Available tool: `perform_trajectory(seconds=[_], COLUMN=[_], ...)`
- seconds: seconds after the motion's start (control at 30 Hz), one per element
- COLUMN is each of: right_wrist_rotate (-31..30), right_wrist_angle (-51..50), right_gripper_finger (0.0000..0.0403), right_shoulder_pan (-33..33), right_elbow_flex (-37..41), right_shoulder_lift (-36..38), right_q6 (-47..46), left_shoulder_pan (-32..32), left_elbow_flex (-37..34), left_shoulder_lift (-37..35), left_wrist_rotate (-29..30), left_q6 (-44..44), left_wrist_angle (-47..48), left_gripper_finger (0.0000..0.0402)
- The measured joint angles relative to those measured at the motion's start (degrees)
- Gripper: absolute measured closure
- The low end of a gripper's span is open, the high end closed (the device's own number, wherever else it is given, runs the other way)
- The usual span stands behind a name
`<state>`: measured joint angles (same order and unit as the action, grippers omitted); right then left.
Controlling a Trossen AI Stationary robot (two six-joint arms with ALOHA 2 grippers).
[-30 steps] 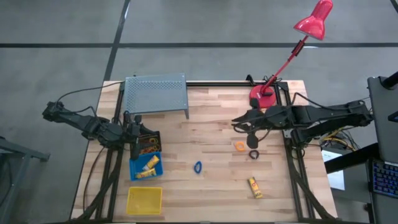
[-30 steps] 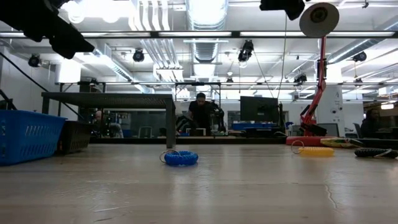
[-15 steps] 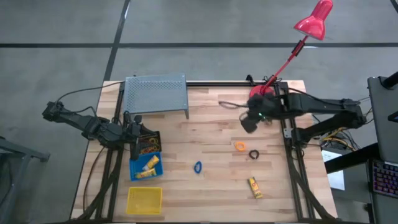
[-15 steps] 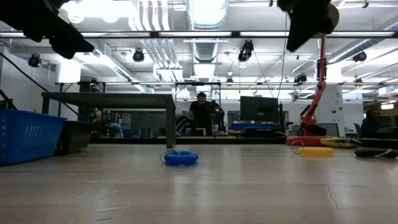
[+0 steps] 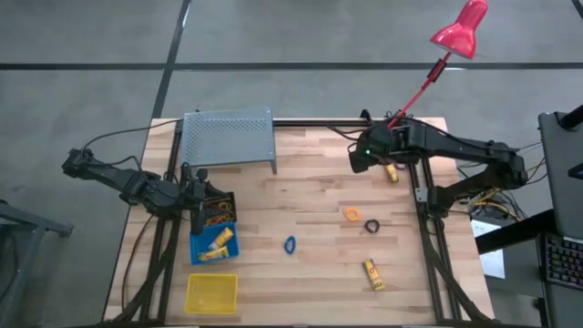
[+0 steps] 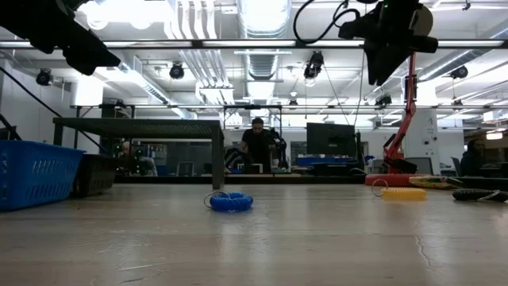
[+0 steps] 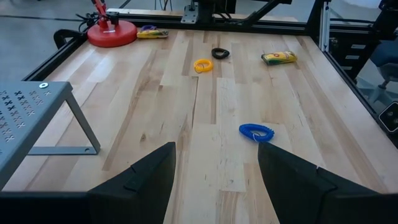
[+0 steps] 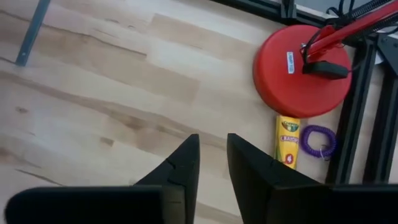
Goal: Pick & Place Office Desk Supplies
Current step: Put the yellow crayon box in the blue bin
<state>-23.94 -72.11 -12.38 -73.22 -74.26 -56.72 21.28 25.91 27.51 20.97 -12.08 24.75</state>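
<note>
The supplies lie loose on the wooden table: a blue coil ring (image 5: 290,244) (image 7: 256,131), an orange ring (image 5: 352,214), a black ring (image 5: 372,226) and a yellow crayon box (image 5: 373,274). A second crayon box (image 8: 287,141) and a purple coil (image 8: 318,142) lie beside the lamp's red base (image 8: 303,70). My right gripper (image 8: 213,158) hovers high near the far edge, just left of that base, open only a narrow gap and empty. My left gripper (image 7: 214,180) waits above the black bin (image 5: 217,208), partly open and empty.
A blue bin (image 5: 213,244) holding yellow items and a yellow bin (image 5: 211,293) sit along the left edge, in front of the black bin with its rubber bands. A grey perforated stand (image 5: 228,137) occupies the far left corner. Bare wood lies between the bins and the loose items.
My right gripper has pulled back from above the orange and black rings toward the far edge, ending beside the lamp base, with the arm folding in. The crayon box next to the base has come into view from under the arm. No item on the table has moved.
</note>
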Motion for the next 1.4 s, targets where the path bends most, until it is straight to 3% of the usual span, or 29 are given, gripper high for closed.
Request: perform_trajectory(seconds=[0.4,0.53,0.8,1.13,1.4], right_wrist_rotate=[-0.03,-0.04,-0.01,0.67,1.86], right_wrist_angle=[-3.0,-7.08,-6.87,5.65,10.16], right_gripper_finger=[0.0213,0.021,0.0222,0.0227,0.0228], right_shoulder_pan=[-0.06,-1.25,-8.44,-14.04,-16.81], right_elbow_flex=[0.23,1.37,9.09,21.01,28.18], right_shoulder_lift=[-0.3,-1.54,-4.41,-6.62,-7.19], right_q6=[0.98,-2.93,2.07,4.42,4.29], left_shoulder_pan=[0.02,0.02,0.01,0.0,0.02], left_elbow_flex=[0.0,0.0,0.0,0.0,-0.01], left_shoulder_lift=[0.0,0.0,0.0,0.0,0.0], left_wrist_rotate=[0.0,0.01,0.0,0.0,0.0], left_q6=[0.0,0.0,0.0,0.0,0.0], left_wrist_angle=[0.0,0.0,0.0,0.0,0.0], left_gripper_finger=[0.0169,0.0169,0.0169,0.0169,0.0169])
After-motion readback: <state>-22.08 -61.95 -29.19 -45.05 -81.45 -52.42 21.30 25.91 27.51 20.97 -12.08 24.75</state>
